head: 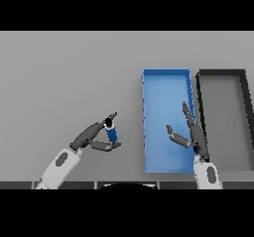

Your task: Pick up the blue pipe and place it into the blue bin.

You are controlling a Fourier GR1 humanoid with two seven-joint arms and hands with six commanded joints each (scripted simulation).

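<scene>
A short blue pipe [111, 131] with a dark open top stands upright on the grey table, left of the blue bin [165, 80]. My left hand [92, 134] reaches in from the lower left; its fingers touch the pipe's top and its thumb is spread out by the pipe's base, not yet gripping it. My right hand [195, 135] hovers over the bin's right half, fingers straight and thumb spread, holding nothing. The bin's floor shows nothing inside.
A black bin [222, 73] with a grey floor sits right beside the blue bin, at the table's right. Bare grey table stretches across the left and back.
</scene>
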